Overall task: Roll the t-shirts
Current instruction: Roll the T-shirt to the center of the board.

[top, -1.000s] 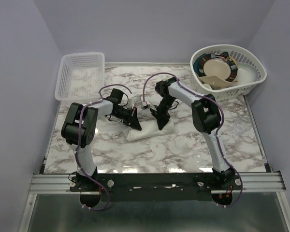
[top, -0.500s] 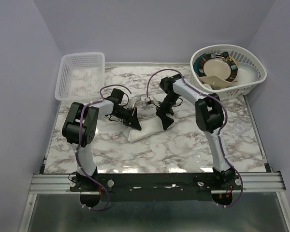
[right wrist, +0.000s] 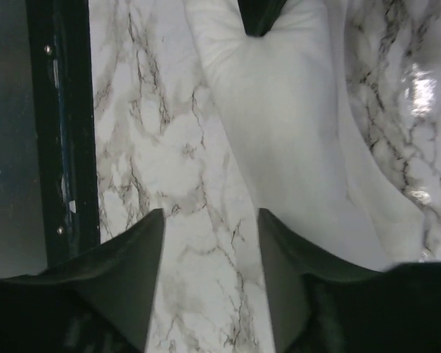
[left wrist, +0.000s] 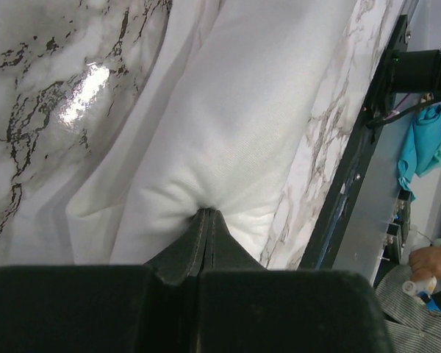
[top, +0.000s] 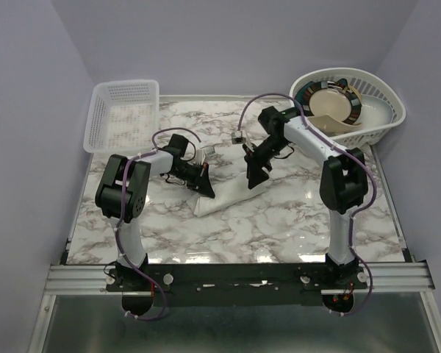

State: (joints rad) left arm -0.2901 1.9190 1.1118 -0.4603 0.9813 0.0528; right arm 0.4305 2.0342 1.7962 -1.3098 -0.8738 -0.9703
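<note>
**Robot lab test cell**

Plain lavender walls [top: 228, 44] box in the space beyond and to either side of the left claw [top: 207, 193] and right claw [top: 254, 178]. Marble-look desk [top: 279, 220] under them. Bare aluminium mounting rail [top: 235, 273] on their near side.

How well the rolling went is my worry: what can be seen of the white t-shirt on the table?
The t-shirt is soft white cloth, bundled into a long, puffy roll lying on the marble table between the arms, with looser folds along one side. No print shows. The left claw is shut, pinching one end so the cloth puckers. The right claw is open over marble beside the other end, holding nothing.
</note>
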